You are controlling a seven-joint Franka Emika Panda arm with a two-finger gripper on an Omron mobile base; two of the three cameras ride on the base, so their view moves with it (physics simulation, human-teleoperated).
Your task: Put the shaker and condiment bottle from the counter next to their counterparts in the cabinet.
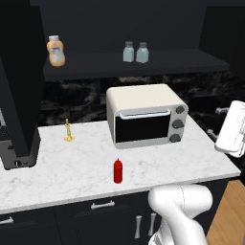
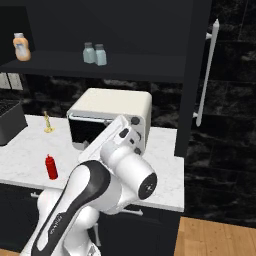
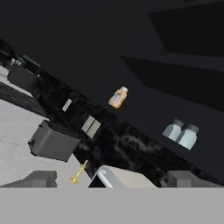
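So the red condiment bottle (image 1: pixel 117 171) is standing upright near the front edge of the marble counter (image 1: pixel 72 167), nothing touching it. Behind it sits the cream toaster oven (image 1: pixel 146 115), with a little gold candlestick (image 1: pixel 69 130) off to its left near the wall. The gripper (image 3: pixel 112 178) is up in the air with its jaws spread wide and nothing between them, tilted toward the cabinet (image 1: pixel 143 64). Up on that dark shelf, two grey-blue shakers (image 1: pixel 135 52) stand right beside each other, and the stout orange bottle (image 1: pixel 56 50) is well apart at the left end.
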